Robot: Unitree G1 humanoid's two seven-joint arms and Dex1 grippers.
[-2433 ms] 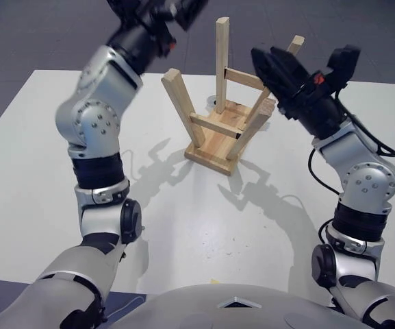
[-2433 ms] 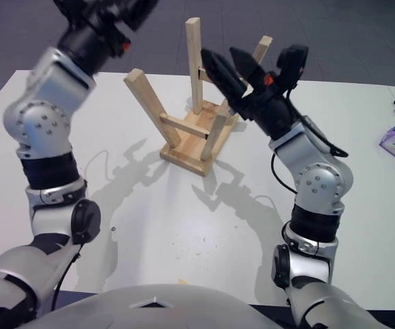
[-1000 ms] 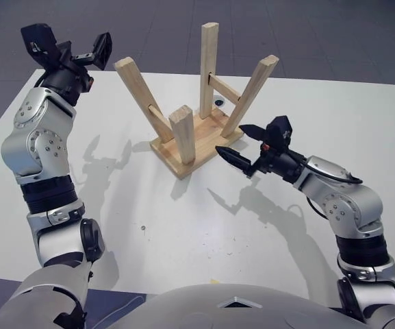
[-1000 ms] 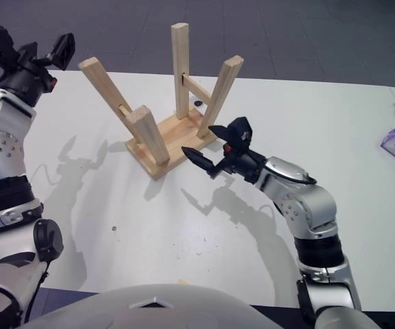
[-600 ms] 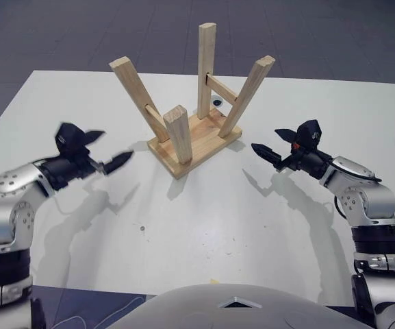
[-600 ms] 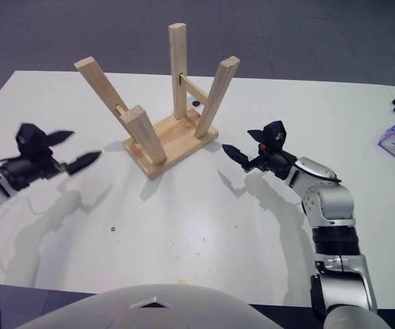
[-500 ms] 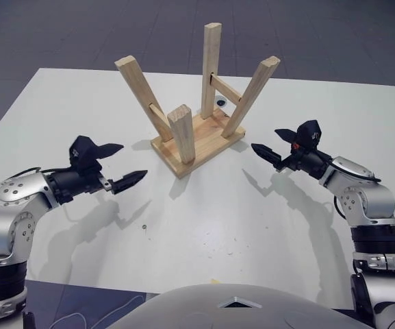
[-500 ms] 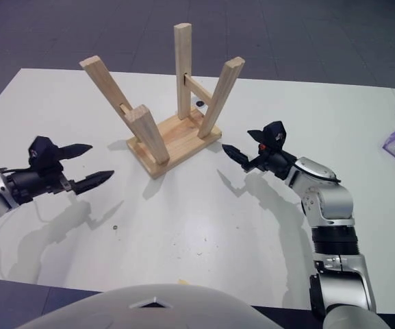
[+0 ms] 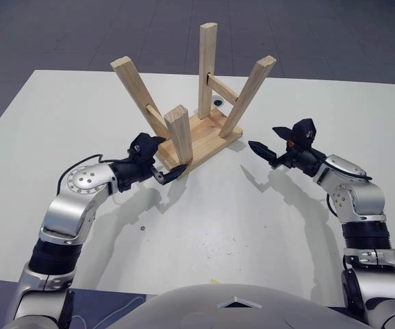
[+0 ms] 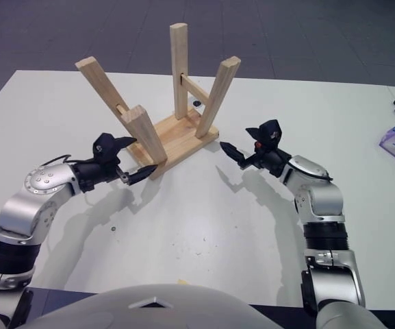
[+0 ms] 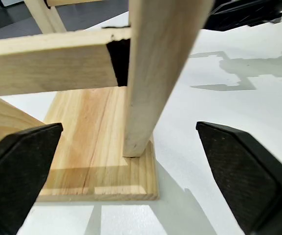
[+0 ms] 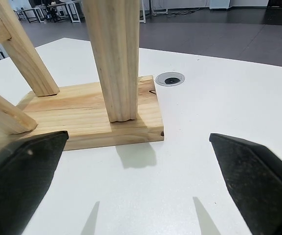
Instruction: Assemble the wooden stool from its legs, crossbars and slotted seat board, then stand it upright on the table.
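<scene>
Left eye view: the inverted stool point(image 9: 204, 137) is bracketed by left end effector point(image 9: 172, 155) and right end effector point(image 9: 263, 137), both wide open, empty, seemingly readied for righting it.

Our left arm comes down from high above the stool point(image 9: 198, 134) and sweeps low over the left side of the counter point(image 9: 204, 219). It then runs in toward the wood. The left gripper point(image 9: 168, 155) now sits just beside the near leg point(image 9: 181, 133) at the seat board's front corner, with its fingers spread. Our right arm drops from up among the legs to counter level at the board's right edge and pulls back to the right. In the last half second it eases a little closer again. The right gripper point(image 9: 263, 137) now hangs near that edge, apart from it, with its fingers open.
</scene>
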